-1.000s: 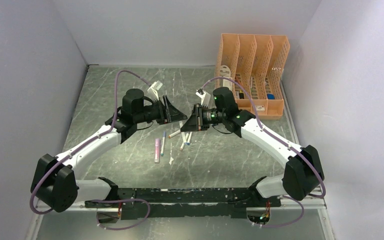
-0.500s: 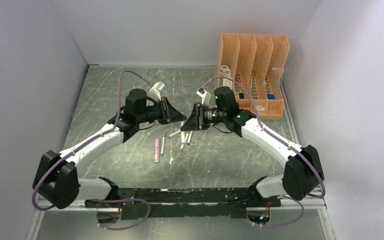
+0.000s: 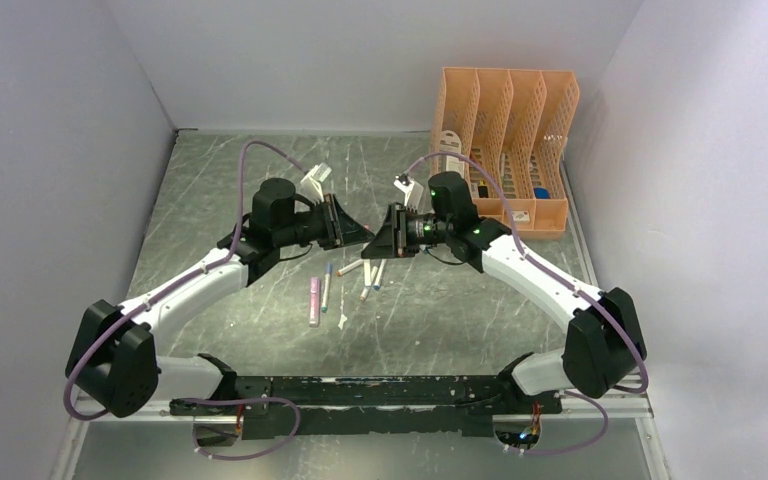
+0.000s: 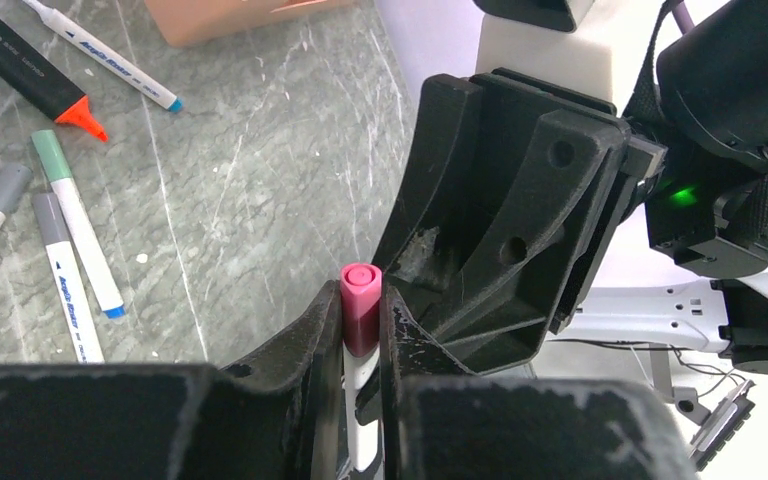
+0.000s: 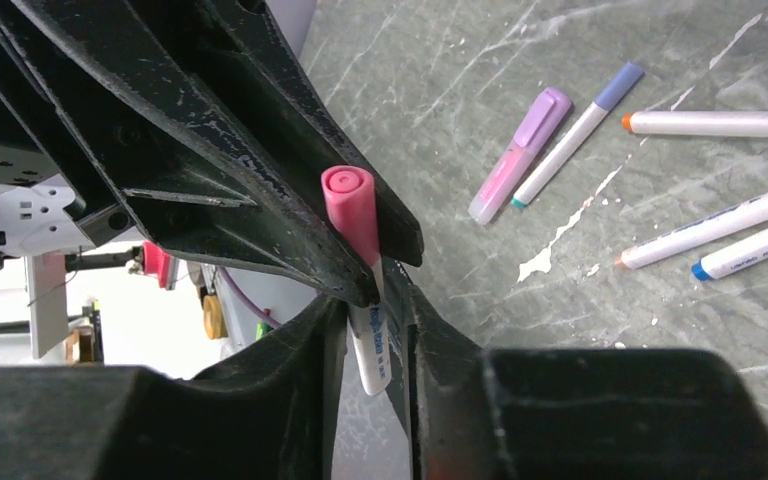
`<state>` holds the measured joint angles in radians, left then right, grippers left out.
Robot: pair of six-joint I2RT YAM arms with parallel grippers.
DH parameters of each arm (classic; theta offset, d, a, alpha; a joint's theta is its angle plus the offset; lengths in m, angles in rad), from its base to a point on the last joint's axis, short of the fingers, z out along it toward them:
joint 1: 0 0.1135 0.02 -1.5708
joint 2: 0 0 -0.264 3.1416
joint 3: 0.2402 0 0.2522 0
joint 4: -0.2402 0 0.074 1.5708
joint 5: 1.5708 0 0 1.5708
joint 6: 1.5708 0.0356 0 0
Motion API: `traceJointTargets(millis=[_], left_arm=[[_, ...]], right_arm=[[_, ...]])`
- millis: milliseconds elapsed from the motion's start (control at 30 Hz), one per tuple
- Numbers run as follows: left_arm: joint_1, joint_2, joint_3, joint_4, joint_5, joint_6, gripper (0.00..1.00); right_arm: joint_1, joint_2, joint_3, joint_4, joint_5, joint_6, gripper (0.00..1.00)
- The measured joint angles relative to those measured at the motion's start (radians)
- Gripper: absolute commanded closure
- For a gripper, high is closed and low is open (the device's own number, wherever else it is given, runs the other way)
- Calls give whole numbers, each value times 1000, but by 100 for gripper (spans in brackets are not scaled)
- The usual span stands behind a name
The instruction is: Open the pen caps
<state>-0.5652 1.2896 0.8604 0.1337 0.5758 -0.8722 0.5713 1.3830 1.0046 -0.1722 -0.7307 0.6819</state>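
Above the middle of the grey, white-veined tabletop [image 3: 440, 320] the two arms meet nose to nose. The left gripper [image 4: 360, 335] pinches the smooth, round-ended pink cap [image 4: 361, 300] between scuffed black jaws. The right gripper [image 5: 372, 315] is closing around the slim white printed pen [image 5: 371, 355] just below that cap. Loose pens [image 3: 326, 288] lie toward the near edge, and an orange mesh organiser [image 3: 505, 130] fills the far right corner.

Left gripper [image 3: 359, 232], right gripper [image 3: 373, 243] tip to tip by pens [image 3: 326, 286] (orange rack [image 3: 505, 100] behind)
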Motion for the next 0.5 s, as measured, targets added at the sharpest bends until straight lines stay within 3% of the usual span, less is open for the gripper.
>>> traceJointTargets(millis=[200,500], left_arm=[[0,12,-6,39,-23,-19,93],[-20,116,-23,103,-48,-50,93]], right_arm=[[-2,2,-9,41,-7,15,99],[-8,-35,-148,130,63,54,100]])
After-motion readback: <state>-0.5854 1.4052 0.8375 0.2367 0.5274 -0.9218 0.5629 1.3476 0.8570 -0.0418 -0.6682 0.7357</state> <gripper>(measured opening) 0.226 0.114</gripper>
